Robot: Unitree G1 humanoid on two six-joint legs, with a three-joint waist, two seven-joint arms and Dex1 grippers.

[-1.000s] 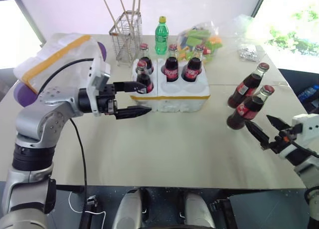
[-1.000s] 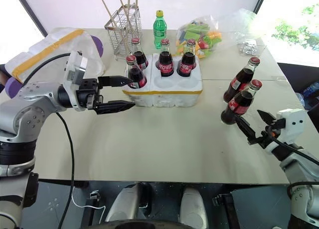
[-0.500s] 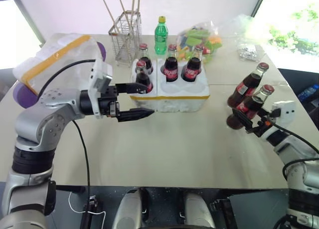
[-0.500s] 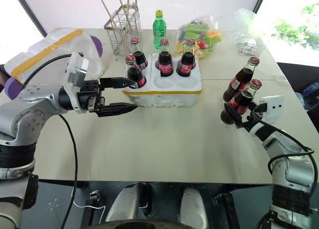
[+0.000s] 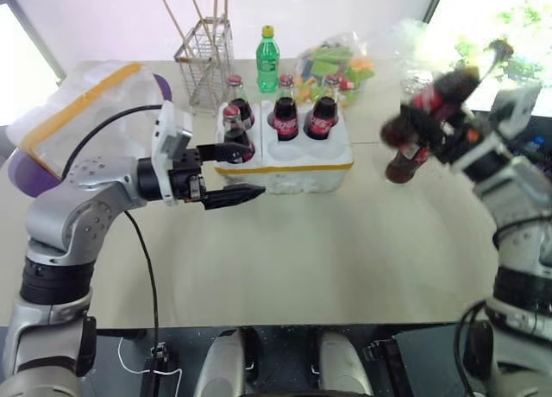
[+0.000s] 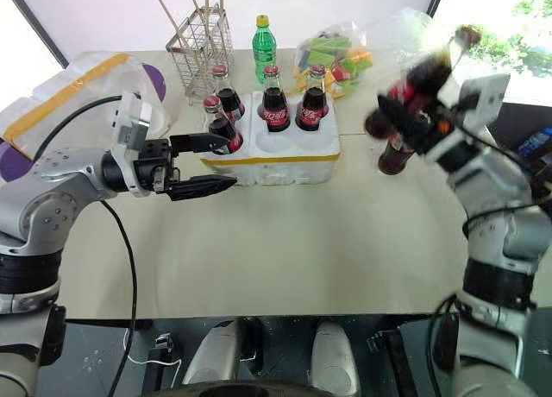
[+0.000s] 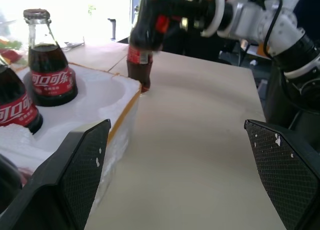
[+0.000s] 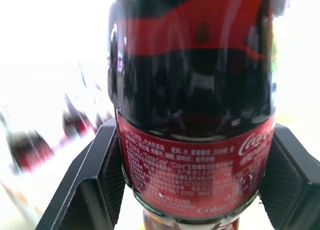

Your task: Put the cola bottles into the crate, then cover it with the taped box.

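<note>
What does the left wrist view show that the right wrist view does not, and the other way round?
Left wrist view: the low white foam crate with yellow tape, two small glass cola bottles in its wells, one more standing on the beige table, and the open left pincer. Right wrist view: the fine print on the held bottle's red label, between the right pincer's black fingers. Both: that lifted cola bottle, gripped by the right pincer.

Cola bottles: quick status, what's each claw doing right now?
Right gripper shut on cola bottle, lifted off table. Left gripper open beside crate. Four bottles in, one left standing.
</note>
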